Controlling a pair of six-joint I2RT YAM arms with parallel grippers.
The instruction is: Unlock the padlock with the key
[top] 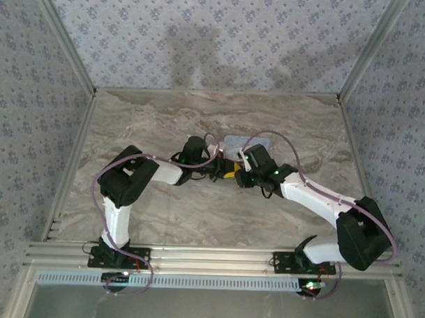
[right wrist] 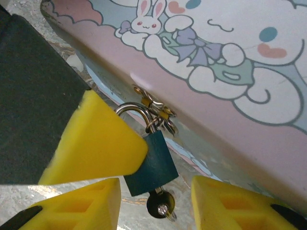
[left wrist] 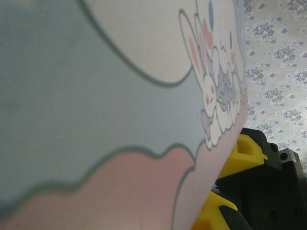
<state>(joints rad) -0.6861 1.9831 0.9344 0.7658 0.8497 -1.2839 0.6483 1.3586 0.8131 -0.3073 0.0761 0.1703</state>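
1. The small dark teal padlock (right wrist: 152, 163) hangs at lower centre of the right wrist view from the clasp of the pastel cartoon-printed box (right wrist: 240, 100). Its long axis runs down-frame.
2. The small metal key (right wrist: 160, 205) sits in the padlock's underside.
3. The right gripper (right wrist: 156, 191) is nearer, its fingers parted either side of the key without touching it.
4. The left gripper (right wrist: 132, 148) is closed, its tip against the padlock's left side.

A grey-beige marble-patterned table (top: 196, 214) is seen; a light blue cartoon-printed box (top: 258, 142) is set near its middle; the left arm base (top: 115, 253) and right arm base (top: 299, 263) are bolted along its near edge.
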